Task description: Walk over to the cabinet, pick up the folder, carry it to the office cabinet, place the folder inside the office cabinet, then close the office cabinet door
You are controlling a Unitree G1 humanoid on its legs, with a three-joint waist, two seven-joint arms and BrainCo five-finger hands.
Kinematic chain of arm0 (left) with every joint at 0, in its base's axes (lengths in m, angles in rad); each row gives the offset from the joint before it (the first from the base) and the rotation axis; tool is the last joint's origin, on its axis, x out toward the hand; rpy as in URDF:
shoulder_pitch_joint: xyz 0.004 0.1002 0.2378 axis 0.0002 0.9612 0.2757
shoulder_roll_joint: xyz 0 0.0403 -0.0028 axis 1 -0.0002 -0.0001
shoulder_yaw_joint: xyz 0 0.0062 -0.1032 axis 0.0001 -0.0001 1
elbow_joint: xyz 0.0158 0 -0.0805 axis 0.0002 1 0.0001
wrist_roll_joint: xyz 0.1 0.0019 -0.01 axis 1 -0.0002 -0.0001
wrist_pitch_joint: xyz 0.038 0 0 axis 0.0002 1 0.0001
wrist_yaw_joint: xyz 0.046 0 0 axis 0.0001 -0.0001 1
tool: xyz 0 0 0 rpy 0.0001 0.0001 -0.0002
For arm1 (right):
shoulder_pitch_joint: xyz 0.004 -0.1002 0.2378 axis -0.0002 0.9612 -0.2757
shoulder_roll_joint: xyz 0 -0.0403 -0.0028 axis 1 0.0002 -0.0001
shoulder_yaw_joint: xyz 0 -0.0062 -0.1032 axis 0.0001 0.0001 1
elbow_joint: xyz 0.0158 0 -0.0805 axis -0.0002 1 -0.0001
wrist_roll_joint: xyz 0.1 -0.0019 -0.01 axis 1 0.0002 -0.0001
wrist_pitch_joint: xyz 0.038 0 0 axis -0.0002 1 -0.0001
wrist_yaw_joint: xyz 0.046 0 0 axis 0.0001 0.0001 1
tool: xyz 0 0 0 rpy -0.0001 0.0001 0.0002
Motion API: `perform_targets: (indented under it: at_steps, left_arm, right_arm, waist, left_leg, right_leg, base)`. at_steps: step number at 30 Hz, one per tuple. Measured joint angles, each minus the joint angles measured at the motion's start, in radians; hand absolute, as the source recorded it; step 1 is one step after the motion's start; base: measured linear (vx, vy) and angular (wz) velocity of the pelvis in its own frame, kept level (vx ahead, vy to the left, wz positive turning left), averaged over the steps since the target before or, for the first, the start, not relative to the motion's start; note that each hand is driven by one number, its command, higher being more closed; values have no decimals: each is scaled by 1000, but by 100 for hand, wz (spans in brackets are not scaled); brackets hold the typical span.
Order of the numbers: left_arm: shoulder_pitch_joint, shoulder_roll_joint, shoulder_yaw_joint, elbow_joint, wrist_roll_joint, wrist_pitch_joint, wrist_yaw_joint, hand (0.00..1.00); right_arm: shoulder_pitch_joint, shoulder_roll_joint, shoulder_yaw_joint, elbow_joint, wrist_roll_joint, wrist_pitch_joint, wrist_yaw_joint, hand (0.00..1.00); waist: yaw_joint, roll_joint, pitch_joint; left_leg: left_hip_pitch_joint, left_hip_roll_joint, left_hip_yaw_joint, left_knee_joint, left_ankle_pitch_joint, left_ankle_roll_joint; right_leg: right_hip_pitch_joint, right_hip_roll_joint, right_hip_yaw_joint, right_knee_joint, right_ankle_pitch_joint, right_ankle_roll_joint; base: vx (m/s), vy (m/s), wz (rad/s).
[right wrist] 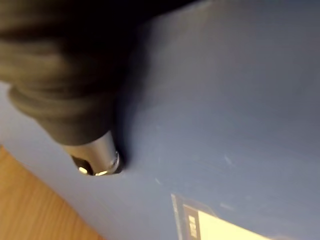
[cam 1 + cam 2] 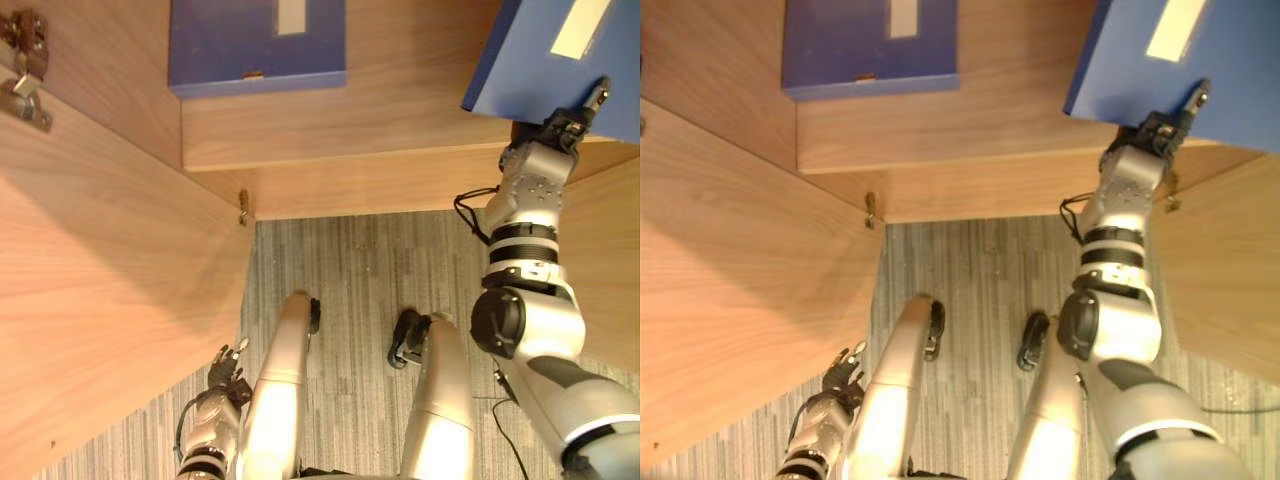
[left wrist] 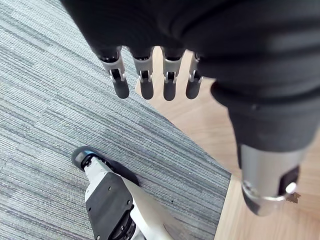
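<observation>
The eye views show the folder (image 2: 545,50) at the cabinet's right side, tilted over the wooden shelf (image 2: 400,110) and gripped at its near edge by the right hand (image 2: 565,128). The right wrist view adds the thumb (image 1: 97,155) pressed onto the blue cover beside a pale label (image 1: 225,227). The fingers beneath the folder are hidden, so this looks like a pinch rather than a plain rest. Its far end is cut off by the frame, and whether it touches the shelf I cannot tell.

A second blue folder (image 2: 255,45) lies flat on the shelf to the left, well apart, with bare wood between them. The open cabinet door (image 2: 100,260) with its hinge (image 2: 25,70) stands at the left. The left hand (image 2: 225,372) hangs low beside that door's edge. In its wrist view its fingers (image 3: 169,85) are straight and empty above the grey carpet (image 3: 50,125).
</observation>
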Motion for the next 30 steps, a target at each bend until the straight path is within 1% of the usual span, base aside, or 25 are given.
perform_targets:
  at_steps: [3, 5, 7, 14, 18, 20, 21, 22, 24, 26, 27, 30]
  left_arm:
    - [-9, -7, -7, -35, 42, 2, 18, 0]
    - [-9, -10, -15, -59, 52, 3, 22, 0]
    - [-9, -9, -16, -60, 58, 5, 24, 0]
    - [2, -9, -22, -77, 64, 20, 30, 0]
    - [15, -12, -15, -82, 73, 25, 29, 0]
    - [23, -13, -13, -90, 80, 23, 29, 0]
    - [28, -13, -10, -90, 80, 23, 29, 0]
    - [30, -14, -9, -90, 80, 23, 29, 0]
    - [42, -16, -1, -89, 80, 22, 29, 0]
    - [43, -22, 12, -90, 80, 22, 29, 0]
    - [43, -23, 15, -90, 81, 22, 29, 0]
    - [43, -25, 22, -90, 81, 22, 29, 0]
  right_arm:
    - [-34, -41, 4, 21, -8, 0, -21, 100]
    - [-54, -107, -2, 36, -2, 7, -43, 100]
    - [-59, -136, -1, 38, -3, 17, -48, 100]
    - [-130, -194, 12, 93, -23, 51, -65, 100]
    - [-159, -222, 21, 128, -29, 73, -66, 100]
    - [-181, -232, 22, 149, -62, 91, -72, 100]
    - [-196, -240, 22, 160, -122, 114, -77, 100]
    - [-197, -241, 22, 161, -132, 118, -77, 100]
    - [-209, -256, 73, 167, -187, 146, -76, 100]
    - [-221, -258, 112, 171, -200, 156, -72, 100]
    - [-225, -258, 127, 174, -198, 156, -69, 0]
    - [-242, -249, 185, 188, -196, 158, -60, 0]
  waist:
    - [6, 6, 5]
    - [8, 9, 9]
    - [7, 9, 9]
    - [15, 8, 10]
    - [15, 9, 16]
    - [14, 9, 23]
    - [14, 9, 25]
    - [14, 9, 26]
    - [12, 9, 27]
    - [12, 8, 27]
    - [12, 8, 27]
    - [17, 6, 30]
  left_leg:
    - [-40, -6, -15, 14, 4, -8]
    - [-67, -15, -27, 17, 12, -17]
    - [-82, -22, -34, 19, 17, -21]
    - [-119, -22, -46, 27, 28, -40]
    - [-128, -21, -54, 34, 29, -43]
    - [-129, -20, -56, 33, 30, -45]
    - [-132, -20, -56, 30, 32, -46]
    - [-133, -19, -57, 30, 32, -46]
    - [-134, -16, -55, 20, 35, -50]
    - [-133, -7, -55, 8, 39, -55]
    - [-132, -5, -55, 4, 40, -57]
    - [-116, 8, -54, -19, 45, -64]
  right_leg:
    - [-36, -7, -8, 24, -9, -7]
    - [-54, -17, -21, 36, -17, -8]
    - [-69, -23, -25, 48, -24, -8]
    - [-113, -23, -32, 77, -30, -19]
    - [-117, -22, -39, 84, -32, -22]
    - [-118, -22, -42, 83, -32, -22]
    - [-120, -22, -43, 80, -32, -22]
    - [-121, -22, -43, 80, -32, -22]
    - [-123, -19, -45, 71, -30, -25]
    - [-122, -13, -50, 59, -23, -37]
    - [-121, -12, -52, 56, -22, -38]
    - [-110, -4, -58, 39, -20, -41]
  base:
    - [3, -18, 13]
    - [-19, -13, 19]
    - [-15, -21, 16]
    - [-8, -16, 4]
    - [0, 0, 0]
    - [0, 0, 0]
    - [0, 0, 0]
    - [0, 0, 0]
    - [34, 9, -2]
    - [50, 12, -4]
    - [61, 10, -3]
    - [43, 5, -4]
